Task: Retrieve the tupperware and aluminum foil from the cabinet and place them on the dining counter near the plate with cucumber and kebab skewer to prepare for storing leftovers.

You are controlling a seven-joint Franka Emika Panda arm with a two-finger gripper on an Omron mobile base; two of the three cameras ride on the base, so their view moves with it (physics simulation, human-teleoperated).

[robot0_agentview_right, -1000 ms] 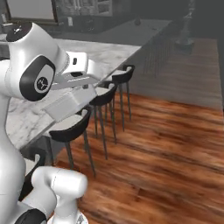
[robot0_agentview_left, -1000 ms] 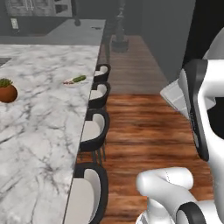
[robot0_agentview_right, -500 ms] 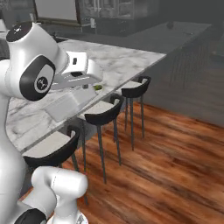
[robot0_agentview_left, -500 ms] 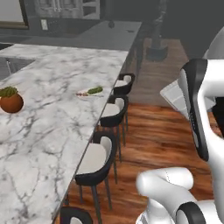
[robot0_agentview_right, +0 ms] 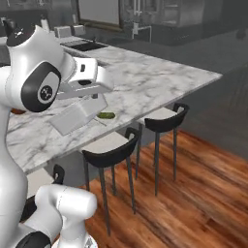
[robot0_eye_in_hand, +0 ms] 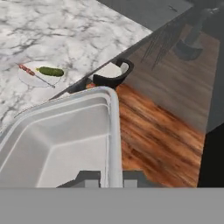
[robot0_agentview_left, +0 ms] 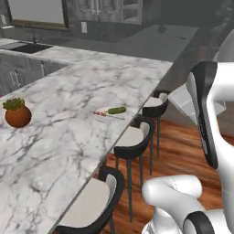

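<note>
The robot's hand point(robot0_eye_in_hand: 105, 177), clamped on the clear greyish-white plastic tupperware point(robot0_eye_in_hand: 57, 140), carries it beside the white marble surface point(robot0_agentview_left: 68, 114)'s stool-side edge, near the round white plate point(robot0_eye_in_hand: 33, 75); foil unfetched.

The left base view is taken from behind the arm, looking forward along the dining counter point(robot0_agentview_left: 68, 137) with the stools point(robot0_agentview_left: 132, 141) to its right. The right base view is aimed from the other side across the same counter edge and stools. The plate point(robot0_agentview_left: 109, 114) is shared by all three; the hand view is angled down, close over the tupperware point(robot0_eye_in_hand: 57, 140).
</note>
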